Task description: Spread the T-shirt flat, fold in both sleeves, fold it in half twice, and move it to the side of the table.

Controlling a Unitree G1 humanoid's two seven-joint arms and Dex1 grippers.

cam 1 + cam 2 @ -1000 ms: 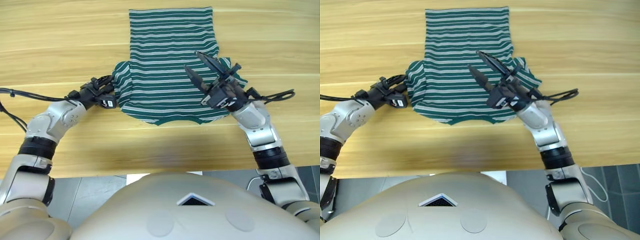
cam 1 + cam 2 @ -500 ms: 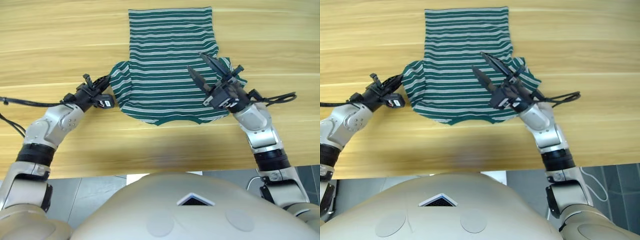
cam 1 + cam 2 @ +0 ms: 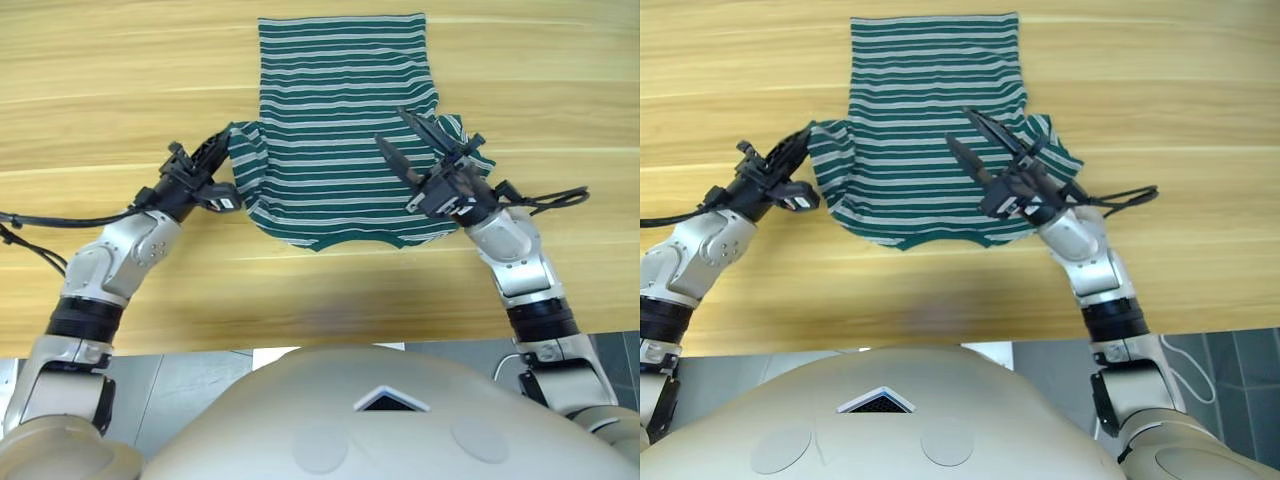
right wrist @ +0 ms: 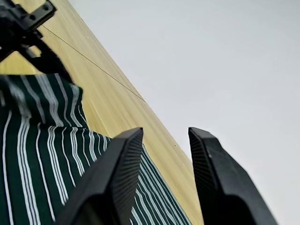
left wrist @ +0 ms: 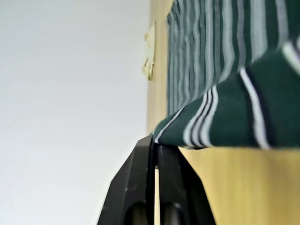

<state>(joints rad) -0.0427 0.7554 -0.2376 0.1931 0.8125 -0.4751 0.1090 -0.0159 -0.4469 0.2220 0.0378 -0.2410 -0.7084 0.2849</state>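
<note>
The T-shirt (image 3: 340, 120) lies roughly spread at the far centre of the desk (image 3: 120, 80). Sleeve folding looks barely begun: the left end effector (image 5: 153, 145) is clenched on the left sleeve (image 3: 245, 150), while the right end effector (image 3: 389, 124) hangs released above the shirt. Both halvings and the move aside remain. Since the earlier frame the left arm has raised its sleeve farther; the right hardly shifted

surface: tabletop (image 3: 110, 70), light wood, grain lines run across | load: one T-shirt (image 3: 340, 120), green with white stripes, laid at the middle | lie: hem at far side, collar at near side | state: body spread flat, left sleeve raised off the wood
</note>
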